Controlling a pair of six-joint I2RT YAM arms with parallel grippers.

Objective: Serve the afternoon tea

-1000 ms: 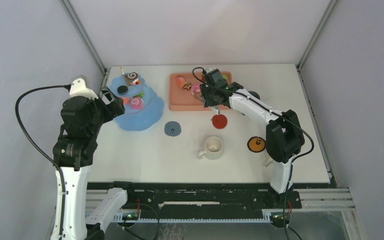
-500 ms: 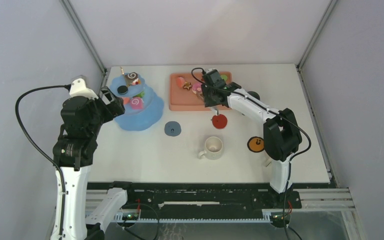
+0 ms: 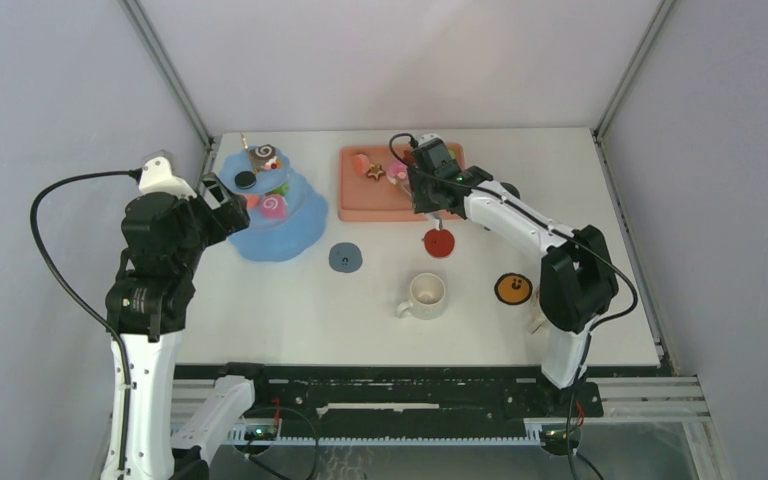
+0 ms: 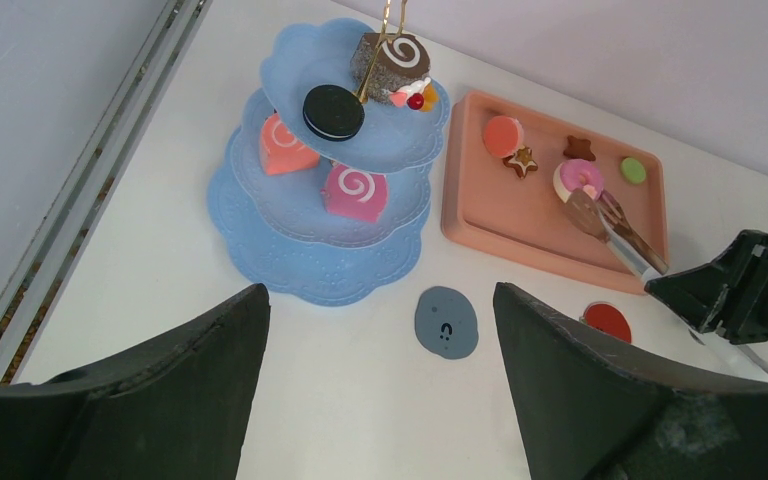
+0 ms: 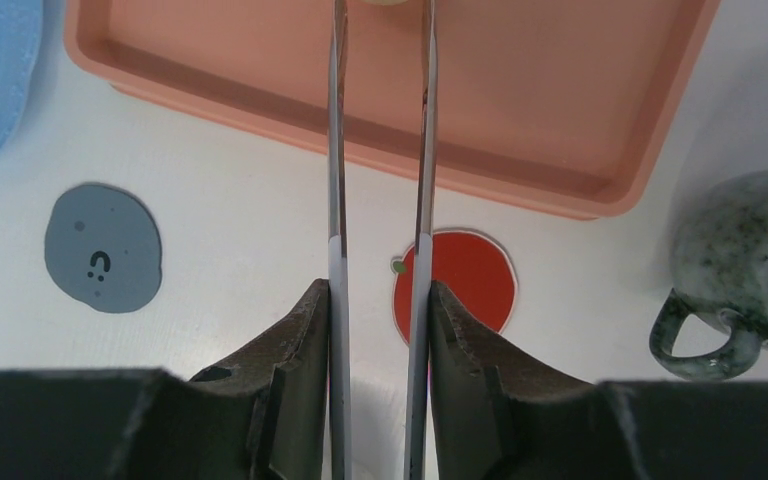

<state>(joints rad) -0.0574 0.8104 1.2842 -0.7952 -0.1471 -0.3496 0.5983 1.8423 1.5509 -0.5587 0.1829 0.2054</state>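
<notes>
The blue dessert tower stands at the back left and holds a chocolate swirl roll, a black cookie and two pink swirl rolls. It also shows in the top view. My right gripper is shut on thin metal tongs. The tong tips reach a pink-and-cream donut on the salmon tray, which holds several more pastries. My left gripper is open and empty, high above the table near the tower. A cream mug stands mid-table. A grey mug stands right of the tray.
A grey-blue coaster, a red apple coaster and an orange coaster lie flat on the white table. The right arm stretches over the table's right half. Grey walls close in the sides and back.
My right gripper and the tongs have shifted slightly to the right over the tray. The left arm has not moved.
</notes>
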